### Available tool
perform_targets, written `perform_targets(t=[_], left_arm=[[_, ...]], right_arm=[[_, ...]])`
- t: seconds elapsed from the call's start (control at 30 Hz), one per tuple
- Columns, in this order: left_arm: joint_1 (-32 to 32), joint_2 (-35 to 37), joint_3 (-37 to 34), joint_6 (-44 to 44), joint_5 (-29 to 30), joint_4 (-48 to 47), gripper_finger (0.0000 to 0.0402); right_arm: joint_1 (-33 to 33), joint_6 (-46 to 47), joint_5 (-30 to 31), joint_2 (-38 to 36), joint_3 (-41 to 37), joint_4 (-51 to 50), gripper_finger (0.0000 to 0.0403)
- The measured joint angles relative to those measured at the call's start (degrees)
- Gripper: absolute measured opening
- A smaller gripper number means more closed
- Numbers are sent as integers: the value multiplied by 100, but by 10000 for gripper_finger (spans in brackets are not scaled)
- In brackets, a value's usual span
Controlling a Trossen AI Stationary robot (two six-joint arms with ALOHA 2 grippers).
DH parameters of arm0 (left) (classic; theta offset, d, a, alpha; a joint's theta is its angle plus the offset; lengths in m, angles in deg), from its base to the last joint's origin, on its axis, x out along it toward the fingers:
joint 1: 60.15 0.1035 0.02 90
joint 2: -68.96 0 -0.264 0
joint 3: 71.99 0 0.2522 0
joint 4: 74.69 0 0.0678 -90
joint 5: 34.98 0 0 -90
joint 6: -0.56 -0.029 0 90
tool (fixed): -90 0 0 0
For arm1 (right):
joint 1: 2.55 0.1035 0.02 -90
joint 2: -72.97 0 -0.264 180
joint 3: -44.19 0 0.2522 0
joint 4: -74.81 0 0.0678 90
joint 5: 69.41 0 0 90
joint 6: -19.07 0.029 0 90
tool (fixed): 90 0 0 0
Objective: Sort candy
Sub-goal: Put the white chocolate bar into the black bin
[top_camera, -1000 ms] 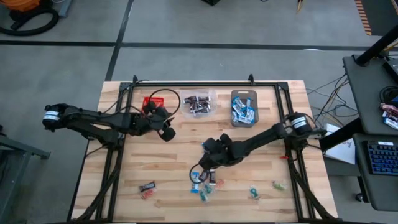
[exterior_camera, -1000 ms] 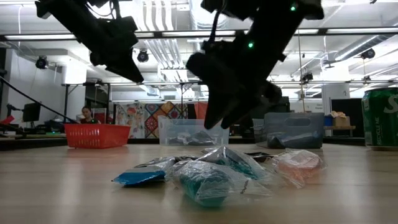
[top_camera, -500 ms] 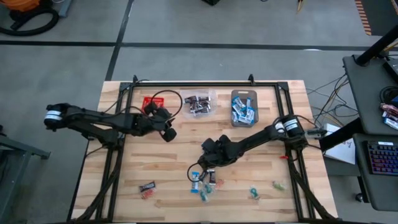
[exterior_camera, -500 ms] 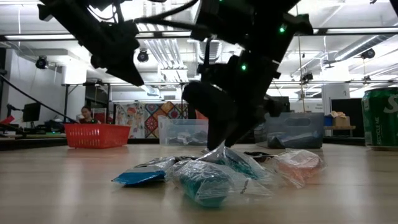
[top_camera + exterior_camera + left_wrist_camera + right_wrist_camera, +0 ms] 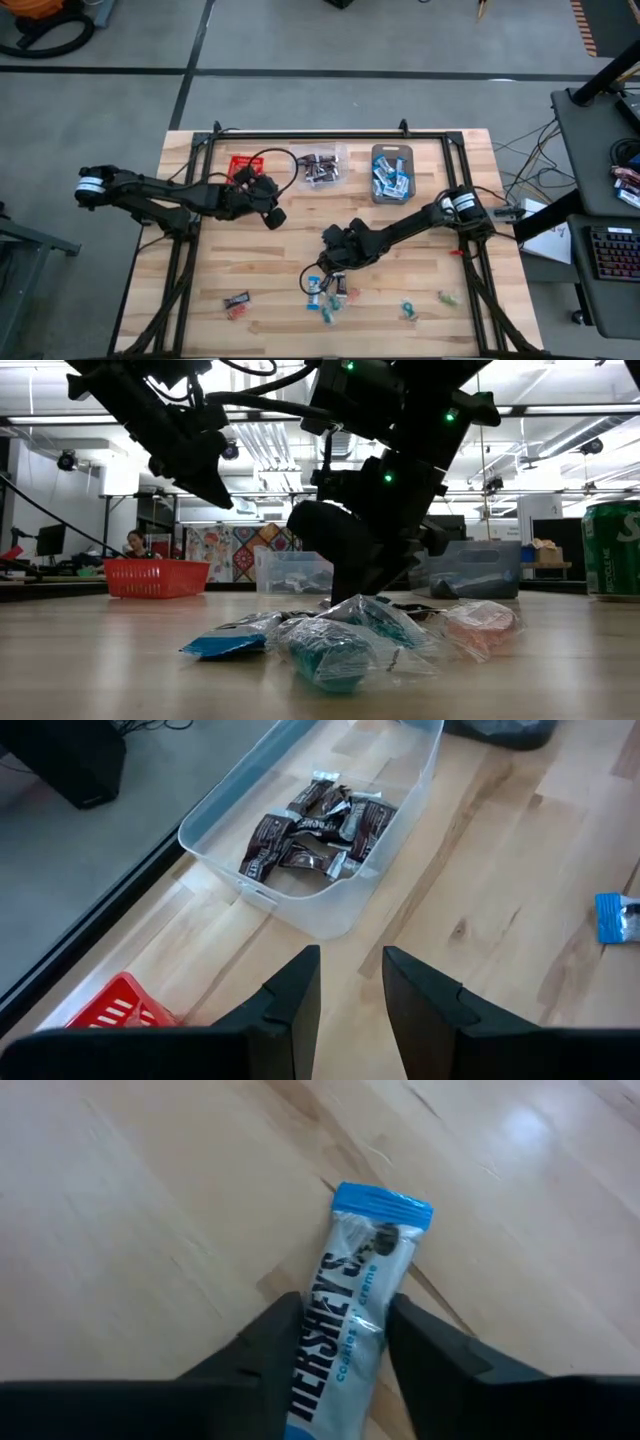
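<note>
Your blue-and-white wrapped candy bar (image 5: 358, 1295) lies flat on the wooden worktop (image 5: 290, 255) near its middle, between the right pincer's (image 5: 345, 1342) fingers. Your left pincer (image 5: 350, 980) hovers narrowly parted, holding nothing, near the clear plastic bin (image 5: 405, 800) of dark brown candies (image 5: 315, 825).

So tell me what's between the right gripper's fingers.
A blue-and-white candy bar lies between the right gripper's fingers, flat on the table, in the right wrist view.

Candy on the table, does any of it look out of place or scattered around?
Yes. Several wrapped candies lie loose on the bare wood at the near edge, outside the bins. One dark candy sits apart to the left, and green ones to the right. The right gripper straddles a blue-and-white Hershey's bar.
</note>
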State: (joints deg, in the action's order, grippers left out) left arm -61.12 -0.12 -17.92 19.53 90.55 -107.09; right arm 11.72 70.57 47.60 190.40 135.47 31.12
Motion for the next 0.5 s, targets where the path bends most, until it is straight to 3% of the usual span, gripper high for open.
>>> perform_targets(t=[0.23, 0.5], left_arm=[[0, 0, 0, 3, 2, 124, 93], [-44, 0, 0, 5, 3, 177, 93]], right_arm=[[-7, -379, 3, -57, -14, 225, 40], [6, -886, -80, -424, -59, 103, 17]])
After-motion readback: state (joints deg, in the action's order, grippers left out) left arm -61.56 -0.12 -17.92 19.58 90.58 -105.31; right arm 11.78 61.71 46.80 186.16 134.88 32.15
